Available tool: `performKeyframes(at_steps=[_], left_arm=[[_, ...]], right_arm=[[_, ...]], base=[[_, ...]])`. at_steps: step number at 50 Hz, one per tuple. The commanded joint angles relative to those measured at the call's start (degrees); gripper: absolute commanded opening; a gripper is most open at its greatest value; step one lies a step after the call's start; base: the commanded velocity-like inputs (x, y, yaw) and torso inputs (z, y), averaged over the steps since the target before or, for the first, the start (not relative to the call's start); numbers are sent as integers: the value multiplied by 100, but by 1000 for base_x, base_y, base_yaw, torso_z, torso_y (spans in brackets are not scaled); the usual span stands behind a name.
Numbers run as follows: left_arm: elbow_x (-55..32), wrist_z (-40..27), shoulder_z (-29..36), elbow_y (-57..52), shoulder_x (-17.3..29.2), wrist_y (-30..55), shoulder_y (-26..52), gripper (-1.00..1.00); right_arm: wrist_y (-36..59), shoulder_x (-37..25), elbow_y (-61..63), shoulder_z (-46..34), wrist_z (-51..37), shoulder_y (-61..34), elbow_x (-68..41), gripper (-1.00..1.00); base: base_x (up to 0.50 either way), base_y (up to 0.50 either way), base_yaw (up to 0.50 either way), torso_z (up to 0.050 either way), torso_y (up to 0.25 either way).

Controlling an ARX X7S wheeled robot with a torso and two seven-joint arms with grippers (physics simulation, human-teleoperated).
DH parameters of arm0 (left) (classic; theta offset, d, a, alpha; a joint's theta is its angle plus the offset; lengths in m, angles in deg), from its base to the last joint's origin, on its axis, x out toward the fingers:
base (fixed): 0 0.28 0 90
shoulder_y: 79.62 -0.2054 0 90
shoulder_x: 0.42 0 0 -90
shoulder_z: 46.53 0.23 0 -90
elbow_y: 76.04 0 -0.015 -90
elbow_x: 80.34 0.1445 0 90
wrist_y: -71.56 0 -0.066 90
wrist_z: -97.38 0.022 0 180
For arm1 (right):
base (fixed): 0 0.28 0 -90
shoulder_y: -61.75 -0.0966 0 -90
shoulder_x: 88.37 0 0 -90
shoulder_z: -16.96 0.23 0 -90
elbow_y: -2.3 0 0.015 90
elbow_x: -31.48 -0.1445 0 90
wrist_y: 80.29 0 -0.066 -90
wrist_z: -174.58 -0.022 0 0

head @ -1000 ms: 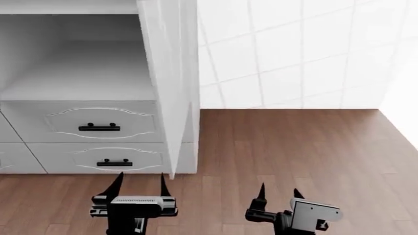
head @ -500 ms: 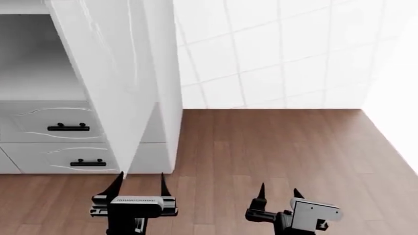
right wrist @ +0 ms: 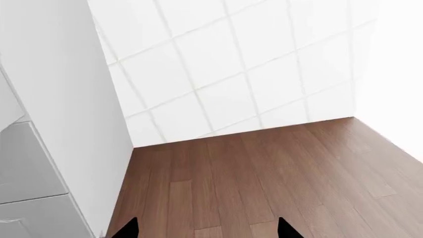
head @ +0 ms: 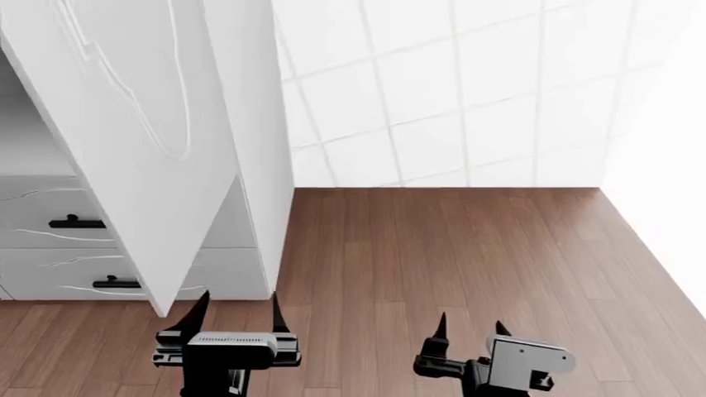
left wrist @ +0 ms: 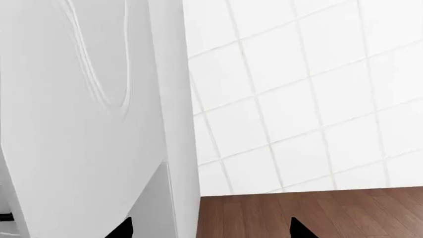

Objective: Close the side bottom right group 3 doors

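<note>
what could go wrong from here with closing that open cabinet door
The tall white door stands swung out, its lower corner just above the left gripper, so an upward reach could snag its bottom edge. Both grippers are open and touching nothing; a push near the hinge side would likely move it little. The right gripper hangs over bare floor, far from the door.

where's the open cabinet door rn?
Head view, left side: the door stands swung out from the cabinet, in front of the drawers, its lower corner just ahead of the left gripper.
</note>
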Motion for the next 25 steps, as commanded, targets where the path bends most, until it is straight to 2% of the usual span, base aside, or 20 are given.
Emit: performKeyframes(at_steps=[1,25], left_arm=[[-12,-30,29,26,24,-32,20,100],[-68,-72,96,-7,72,-9,30,100]], right_arm=[[132,-29,-34,-77,-109,-57,65,100],[167,-80,-12,-145,-156,-74,1,100]], base=[[500,-59,0,0,0],[500,-61,0,0,0]])
